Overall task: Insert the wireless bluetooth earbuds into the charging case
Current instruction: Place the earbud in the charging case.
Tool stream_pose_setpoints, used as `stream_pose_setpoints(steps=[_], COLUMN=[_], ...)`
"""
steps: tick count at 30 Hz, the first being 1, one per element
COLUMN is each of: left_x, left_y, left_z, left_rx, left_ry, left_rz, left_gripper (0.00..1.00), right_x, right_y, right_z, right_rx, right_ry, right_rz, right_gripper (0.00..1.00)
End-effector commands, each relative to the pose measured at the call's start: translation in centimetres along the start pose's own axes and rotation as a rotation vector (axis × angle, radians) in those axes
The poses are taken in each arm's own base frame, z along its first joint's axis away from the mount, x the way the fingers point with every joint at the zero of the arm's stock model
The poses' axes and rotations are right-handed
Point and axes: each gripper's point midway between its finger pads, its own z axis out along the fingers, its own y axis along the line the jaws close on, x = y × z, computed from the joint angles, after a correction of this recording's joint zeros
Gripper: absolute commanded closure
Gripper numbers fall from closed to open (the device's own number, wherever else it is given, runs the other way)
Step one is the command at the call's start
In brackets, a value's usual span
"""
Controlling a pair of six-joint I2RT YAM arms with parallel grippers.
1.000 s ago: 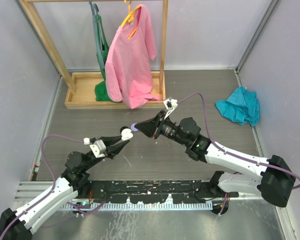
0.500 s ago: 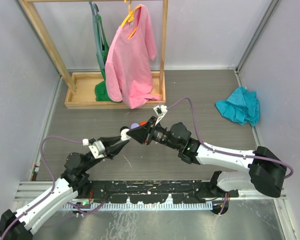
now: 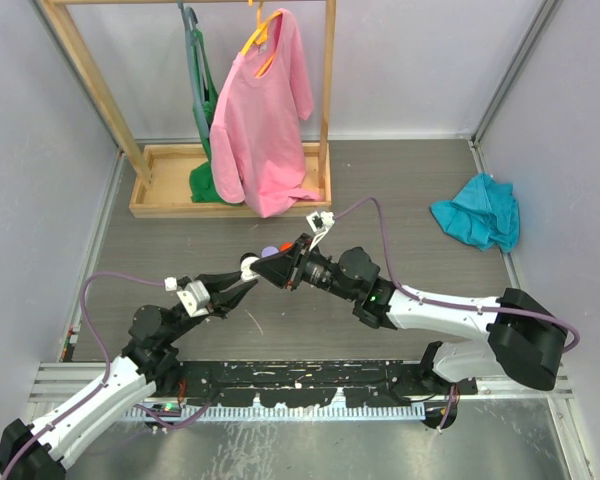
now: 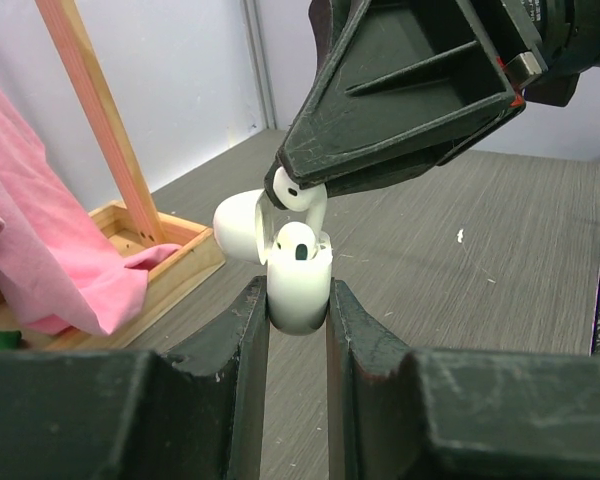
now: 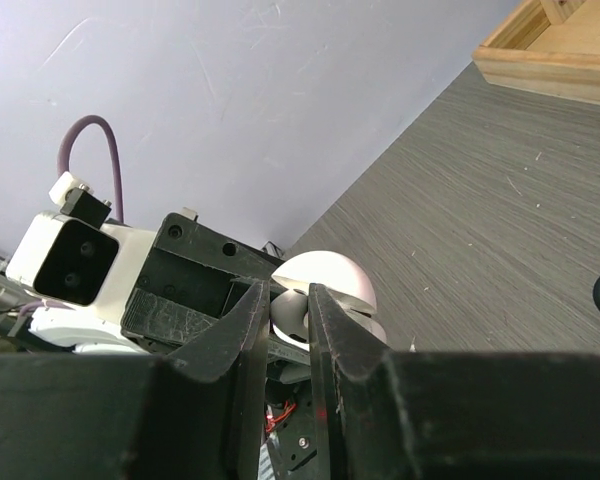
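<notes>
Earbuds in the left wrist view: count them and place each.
2. One earbud sits in the open charging case held by the left pincer; the other earbud is pinched by the right pincer just above the case. More may be hidden.

Left gripper points mostly right, jaws clamped; right gripper meets it tip to tip, jaws also clamped.

White-and-black arms; purple cables

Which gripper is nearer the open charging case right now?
Left. The left gripper is clamped on the charging case, lid open. The right gripper sits just above the case's mouth, pinching a white earbud that is not yet seated.
</notes>
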Motion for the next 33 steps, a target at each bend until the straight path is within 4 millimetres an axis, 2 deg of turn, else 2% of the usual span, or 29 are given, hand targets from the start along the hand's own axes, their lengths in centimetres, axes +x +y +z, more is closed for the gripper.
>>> stream_pose_setpoints(steps=[1,6,9,21,33], left_x=[-2.0,-2.1,-2.2,-2.0,-1.8], left_y=[0.3,0.3,0.4,0.5,0.1], left_z=[0.2,0.2,0.2,0.2,0.4], left_rx=[-0.014,-0.013,-0.018,-0.022,0.002], left_ry=[-0.077,-0.079,-0.082,-0.078,-0.062], left_rz=[0.028,0.028,0.029,0.027,0.018], left_gripper=[1.00,1.00,1.00,1.00,1.00], right_x=[-1.4,-0.9,-0.6,-0.7,-3.1], right_y=[1.9,1.0,0.2,-0.3,1.0], right_z=[0.4,0.5,0.3,-0.3,-1.3], right_rx=[-0.068,-0.017,0.017,0.051,0.065], right_ry=[-0.055,-0.057,-0.063,-0.075,0.034], right_rz=[0.035,0.059,0.076,0.066,-0.242], right_gripper=[0.79,0.78,0.74,0.59,0.34])
